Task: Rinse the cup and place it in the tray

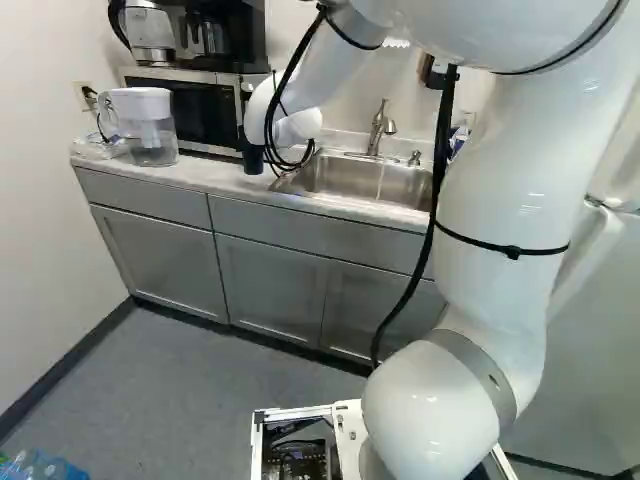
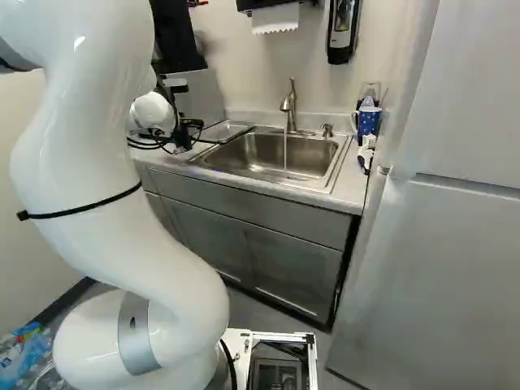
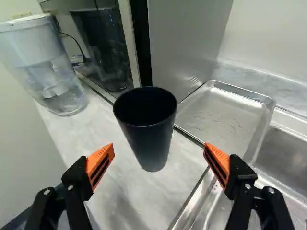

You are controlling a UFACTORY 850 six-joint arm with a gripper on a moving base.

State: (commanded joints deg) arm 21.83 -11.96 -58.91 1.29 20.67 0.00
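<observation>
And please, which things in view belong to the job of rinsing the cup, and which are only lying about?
For the job: dark cup, metal tray, sink, running faucet, open gripper.

Only lying about: water pitcher, microwave, kettle, blue mug.

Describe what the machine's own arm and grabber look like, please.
The arm is glossy white and rounded, with grey bands at some joints and a black cable outside it, plus thin black straps. The gripper is black, with two fingers carrying wedge-shaped orange pads with dark slots.
</observation>
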